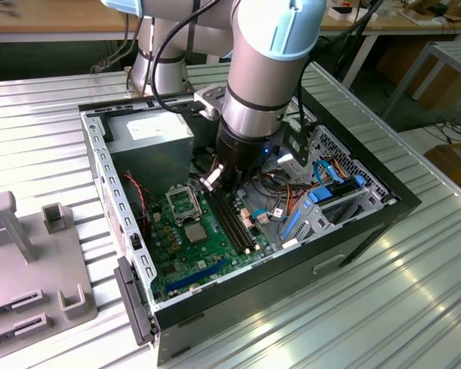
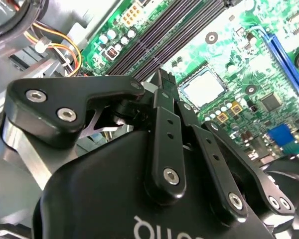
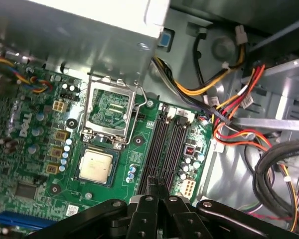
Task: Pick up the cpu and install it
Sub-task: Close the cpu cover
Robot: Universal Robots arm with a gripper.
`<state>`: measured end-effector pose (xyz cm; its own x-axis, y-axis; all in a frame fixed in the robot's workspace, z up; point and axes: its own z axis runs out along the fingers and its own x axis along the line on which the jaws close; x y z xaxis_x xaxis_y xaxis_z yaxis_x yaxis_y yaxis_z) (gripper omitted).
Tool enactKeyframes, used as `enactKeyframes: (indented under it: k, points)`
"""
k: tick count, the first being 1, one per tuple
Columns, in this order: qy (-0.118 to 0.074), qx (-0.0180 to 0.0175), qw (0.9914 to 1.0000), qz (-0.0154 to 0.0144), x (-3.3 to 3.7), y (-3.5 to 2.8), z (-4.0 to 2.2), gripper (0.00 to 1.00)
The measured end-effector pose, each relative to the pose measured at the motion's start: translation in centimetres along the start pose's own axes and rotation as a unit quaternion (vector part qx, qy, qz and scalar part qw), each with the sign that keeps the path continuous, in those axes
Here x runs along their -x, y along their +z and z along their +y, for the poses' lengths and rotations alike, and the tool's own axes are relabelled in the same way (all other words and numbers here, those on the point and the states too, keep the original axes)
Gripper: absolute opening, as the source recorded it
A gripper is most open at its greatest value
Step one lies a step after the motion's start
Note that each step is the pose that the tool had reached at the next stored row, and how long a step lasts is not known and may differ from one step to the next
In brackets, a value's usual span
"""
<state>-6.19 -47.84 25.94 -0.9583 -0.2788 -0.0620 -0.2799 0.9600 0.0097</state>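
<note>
The tool [image 2: 162, 82] hangs inside the open computer case [image 1: 369, 219], over the memory slots [image 3: 165, 144]. In the second wrist view its two black fingers [image 2: 164, 107] lie pressed together with nothing between them, so it is closed and empty.

Just beyond the fingertips, in both wrist views, one cpu [image 3: 95, 166] lies flat, metal top up, on the green motherboard [image 3: 35, 194]. It sits in the socket [image 3: 108, 110], touching nothing of the tool. The socket's metal frame stands swung open, and the contact field is covered by the cpu.

As I judge it, the task is well along: the chip is set in the socket, but the frame is still open. Only closing the frame and latching are left.

By count: one tool, one cpu, one open socket, one motherboard, four memory slots side by side. Farther back, one grey power supply [image 1: 150, 131] sits at the case's far end, and the case rests on a ribbed metal worktop [image 1: 38, 115].
</note>
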Motion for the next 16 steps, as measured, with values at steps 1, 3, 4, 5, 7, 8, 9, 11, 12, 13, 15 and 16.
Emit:
enactKeyframes:
  k: [1, 3, 4, 5, 7, 8, 9, 11, 12, 13, 15, 16]
  points:
    - [-0.001, 0.0001, 1.0, 0.0, 0.09, 0.01, 0.07, 0.11]
    - [-0.001, 0.0001, 1.0, 0.0001, 0.29, 0.02, 0.33, 0.11]
    - [-0.001, 0.0001, 1.0, 0.0002, 0.37, 0.03, 0.48, 0.11]
    - [-0.001, 0.0002, 1.0, 0.0001, 0.54, 0.05, 0.75, 0.11]
    - [-0.008, 0.0006, 0.99997, 0.0003, 0.65, 0.06, 0.82, 0.11]
    - [-0.019, 0.0012, 0.99982, 0.0004, 0.64, 0.06, 0.83, 0.11]
    - [-0.027, 0.0018, 0.99962, 0.0004, 0.64, 0.06, 0.83, 0.11]
    - [-0.046, 0.0029, 0.99895, 0.0006, 0.65, 0.07, 0.83, 0.11]
    - [-0.064, 0.0041, 0.99791, 0.0008, 0.65, 0.08, 0.82, 0.11]
    - [-0.078, 0.0049, 0.99694, 0.0009, 0.65, 0.09, 0.82, 0.11]
    - [-0.096, 0.0061, 0.99532, 0.0011, 0.65, 0.11, 0.82, 0.11]
    - [-0.106, 0.0066, 0.99438, 0.0012, 0.65, 0.12, 0.82, 0.11]
